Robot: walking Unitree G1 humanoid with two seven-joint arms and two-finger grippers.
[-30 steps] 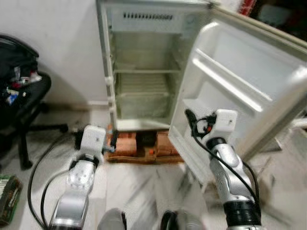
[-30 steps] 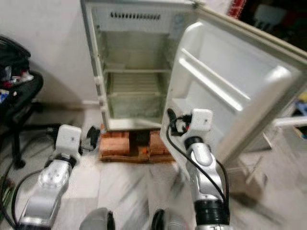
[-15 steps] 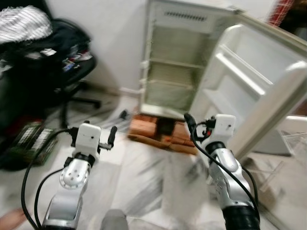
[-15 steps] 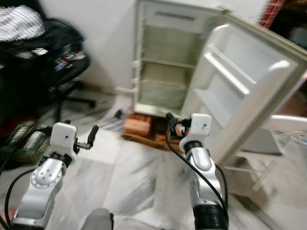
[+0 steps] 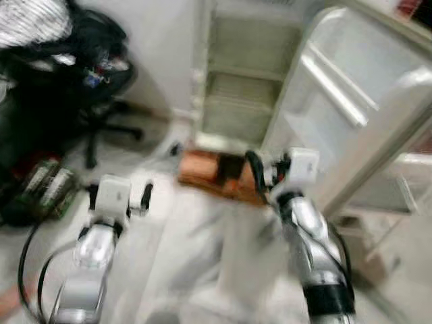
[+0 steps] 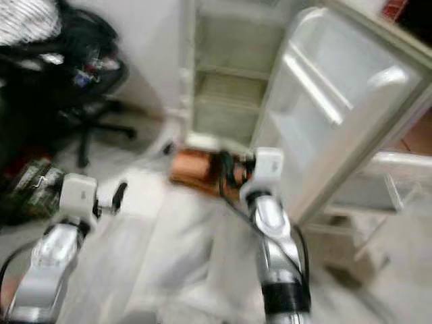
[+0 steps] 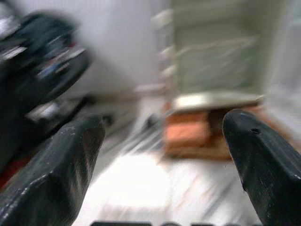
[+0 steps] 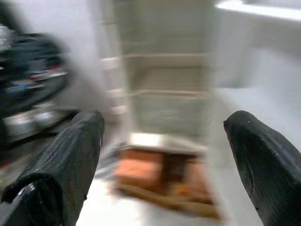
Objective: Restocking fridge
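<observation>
A white fridge (image 5: 239, 101) stands open ahead with bare shelves inside. Its door (image 5: 351, 101) is swung out to the right, and the door racks look bare. The fridge rests on reddish bricks (image 5: 209, 172). Both arms are held out low in front of me, short of the fridge. My left gripper (image 7: 162, 129) is open with nothing between its fingers. My right gripper (image 8: 164, 122) is open too, pointing at the fridge's lower shelves and the bricks. All views are blurred.
A black office chair (image 5: 88, 88) piled with dark bags stands at the left by the wall. A green pack of goods (image 5: 47, 185) lies on the floor beside it. A white wire rack (image 5: 412, 196) sits behind the door at the right. Pale marble floor lies ahead.
The camera has swung left and moved, bringing more of the chair and the green pack into view. Both arms keep the same raised pose with their fingers apart.
</observation>
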